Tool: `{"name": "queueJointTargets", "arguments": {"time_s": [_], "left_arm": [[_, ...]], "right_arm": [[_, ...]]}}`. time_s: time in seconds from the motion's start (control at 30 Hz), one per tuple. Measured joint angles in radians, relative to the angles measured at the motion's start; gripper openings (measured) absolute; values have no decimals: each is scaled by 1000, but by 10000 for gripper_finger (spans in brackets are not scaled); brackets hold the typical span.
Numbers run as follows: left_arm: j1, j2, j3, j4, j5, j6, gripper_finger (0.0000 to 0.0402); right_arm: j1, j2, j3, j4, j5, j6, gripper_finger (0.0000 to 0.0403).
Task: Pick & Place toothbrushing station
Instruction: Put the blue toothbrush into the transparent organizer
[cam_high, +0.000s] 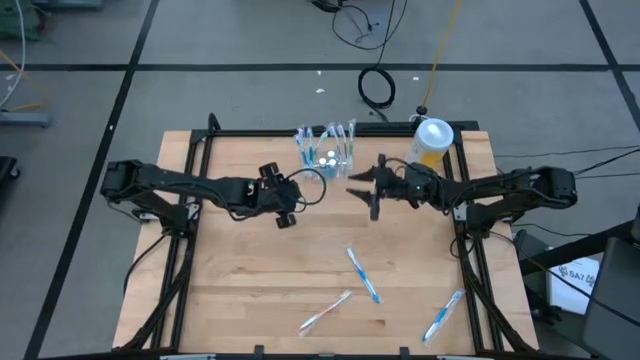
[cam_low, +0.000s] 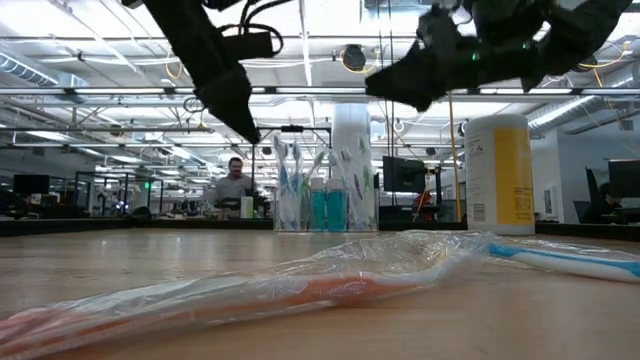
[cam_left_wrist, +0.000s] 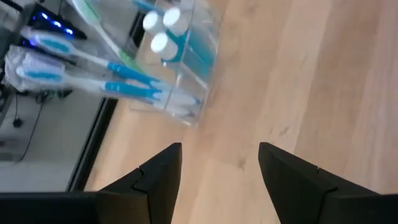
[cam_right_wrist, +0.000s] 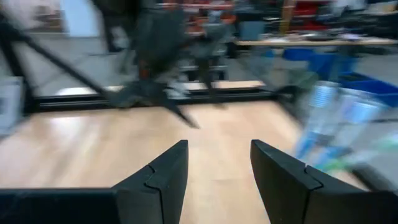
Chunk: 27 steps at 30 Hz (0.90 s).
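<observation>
1. High view: I see the toothbrushing station (cam_high: 328, 147) standing at the table's (cam_high: 240, 290) far edge, between my 2 arms, beside the yellow canister (cam_high: 432, 141). The left gripper (cam_high: 290, 205) and right gripper (cam_high: 366, 190) both hover near it, holding nothing. 3 wrapped toothbrushes (cam_high: 363, 274) lie loose near the front.
2. Low view: the station (cam_low: 322, 190) stands upright on the wood, with both arms raised clear above it.
3. Left wrist view: my left fingers (cam_left_wrist: 158, 177) are about half open over bare wood, the station (cam_left_wrist: 165, 65) just ahead, untouched.
4. Right wrist view: the right fingers (cam_right_wrist: 163, 171) are likewise parted and empty; the station (cam_right_wrist: 339, 127) is off to one side.
5. Progress, as I judge it: no grasp yet, so pick and place both remain.
</observation>
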Motion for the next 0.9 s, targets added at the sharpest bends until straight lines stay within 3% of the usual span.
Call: {"name": "queueJointTargets", "arguments": {"time_s": [0.1, 0.37, 0.57, 0.67, 0.8, 0.9], "left_arm": [[-5, -21, -13, 19, 17, 31, 220], [4, -56, -65, 156, 244, 183, 216], [4, -57, -71, 152, 242, 207, 216], [4, -56, -71, 145, 239, 239, 216], [11, -57, -71, 156, 241, 254, 216], [33, -57, -71, 192, 243, 245, 216]], "right_arm": [[77, -25, 70, -142, 44, 0, 167], [333, -32, 203, -344, 440, -84, 167], [425, -33, 203, -380, 573, 57, 167], [461, -33, 203, -507, 631, 192, 167], [508, -33, 203, -736, 646, 504, 167], [531, -35, 203, -899, 555, 763, 167]]}}
